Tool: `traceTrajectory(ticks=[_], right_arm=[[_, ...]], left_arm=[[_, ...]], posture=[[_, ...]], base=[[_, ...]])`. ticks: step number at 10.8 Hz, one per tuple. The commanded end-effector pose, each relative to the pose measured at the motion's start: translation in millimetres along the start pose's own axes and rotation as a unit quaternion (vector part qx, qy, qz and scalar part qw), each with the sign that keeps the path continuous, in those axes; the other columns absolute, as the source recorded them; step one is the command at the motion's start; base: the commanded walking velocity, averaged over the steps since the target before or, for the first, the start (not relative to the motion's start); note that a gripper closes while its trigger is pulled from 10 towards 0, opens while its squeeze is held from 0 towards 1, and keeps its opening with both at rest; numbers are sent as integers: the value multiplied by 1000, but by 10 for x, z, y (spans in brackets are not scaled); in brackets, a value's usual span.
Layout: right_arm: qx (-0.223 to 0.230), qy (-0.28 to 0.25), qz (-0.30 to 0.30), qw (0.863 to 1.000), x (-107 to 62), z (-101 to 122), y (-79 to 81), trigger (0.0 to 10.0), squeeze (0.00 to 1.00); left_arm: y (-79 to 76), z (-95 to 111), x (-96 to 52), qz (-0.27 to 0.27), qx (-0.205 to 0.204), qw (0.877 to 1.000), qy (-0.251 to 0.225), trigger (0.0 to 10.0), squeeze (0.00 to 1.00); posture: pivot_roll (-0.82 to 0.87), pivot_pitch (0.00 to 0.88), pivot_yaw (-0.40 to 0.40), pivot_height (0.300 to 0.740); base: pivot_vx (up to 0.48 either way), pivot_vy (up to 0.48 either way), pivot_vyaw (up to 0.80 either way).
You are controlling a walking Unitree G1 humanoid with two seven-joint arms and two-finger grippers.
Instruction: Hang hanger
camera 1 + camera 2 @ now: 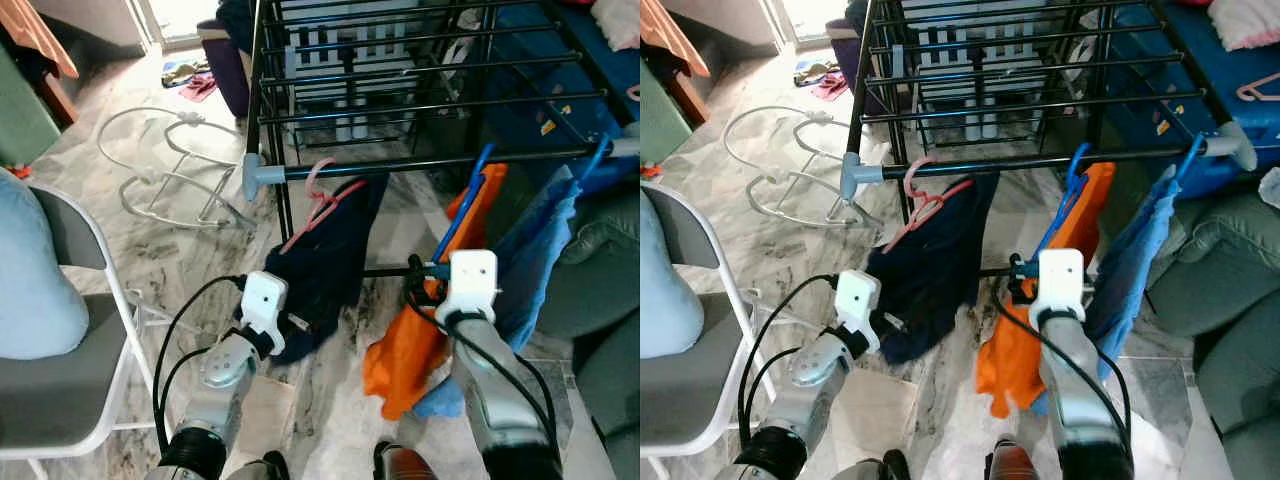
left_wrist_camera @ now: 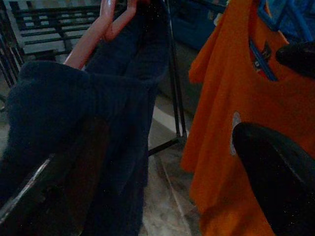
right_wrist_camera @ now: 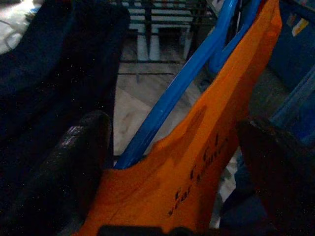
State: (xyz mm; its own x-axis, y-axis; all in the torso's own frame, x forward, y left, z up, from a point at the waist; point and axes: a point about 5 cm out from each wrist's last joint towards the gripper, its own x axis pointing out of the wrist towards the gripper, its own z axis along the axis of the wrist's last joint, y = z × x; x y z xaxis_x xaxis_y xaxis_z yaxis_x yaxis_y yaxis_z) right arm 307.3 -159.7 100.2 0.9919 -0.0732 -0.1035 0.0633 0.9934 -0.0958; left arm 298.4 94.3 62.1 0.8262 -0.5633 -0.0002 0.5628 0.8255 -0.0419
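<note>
A black drying rack (image 1: 420, 165) stands in front of me. On its front rail hang a pink hanger (image 1: 318, 205) with a dark navy garment (image 1: 335, 260), a blue hanger (image 1: 462, 205) with an orange shirt (image 1: 410, 360), and another blue hanger (image 1: 597, 158) with a light blue cloth (image 1: 535, 250). My left gripper (image 2: 167, 132) is open, low beside the navy garment (image 2: 74, 113), which hangs behind one finger. My right gripper (image 3: 177, 147) is open around the orange shirt (image 3: 197, 167) and the blue hanger's arm (image 3: 182, 88), fingers wide apart.
A white folding chair (image 1: 70, 400) with a light blue cushion stands at my left. A white wire frame (image 1: 165, 170) lies on the marble floor. A grey-green sofa (image 1: 600, 290) is at the right, with blue bedding (image 1: 1200, 70) behind the rack.
</note>
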Motion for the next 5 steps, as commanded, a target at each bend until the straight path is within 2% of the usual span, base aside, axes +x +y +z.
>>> traceTrajectory(ticks=[1,3,5], right_arm=[[2,21,-15,1000,-10,-75,-47,10000,0],[-22,26,-62,998,-93,-133,-281,10000,0],[-47,7,-83,995,-151,-41,-436,10000,0]], left_arm=[[39,-9,-53,1,11,1000,3,10000,0],[46,-13,-63,4,11,1000,4,10000,0],[37,-15,-54,2,9,1000,5,10000,0]], posture=[[-224,187,84,740],[-226,191,85,740],[-242,194,93,740]], base=[[0,0,0],[0,0,0],[0,0,0]])
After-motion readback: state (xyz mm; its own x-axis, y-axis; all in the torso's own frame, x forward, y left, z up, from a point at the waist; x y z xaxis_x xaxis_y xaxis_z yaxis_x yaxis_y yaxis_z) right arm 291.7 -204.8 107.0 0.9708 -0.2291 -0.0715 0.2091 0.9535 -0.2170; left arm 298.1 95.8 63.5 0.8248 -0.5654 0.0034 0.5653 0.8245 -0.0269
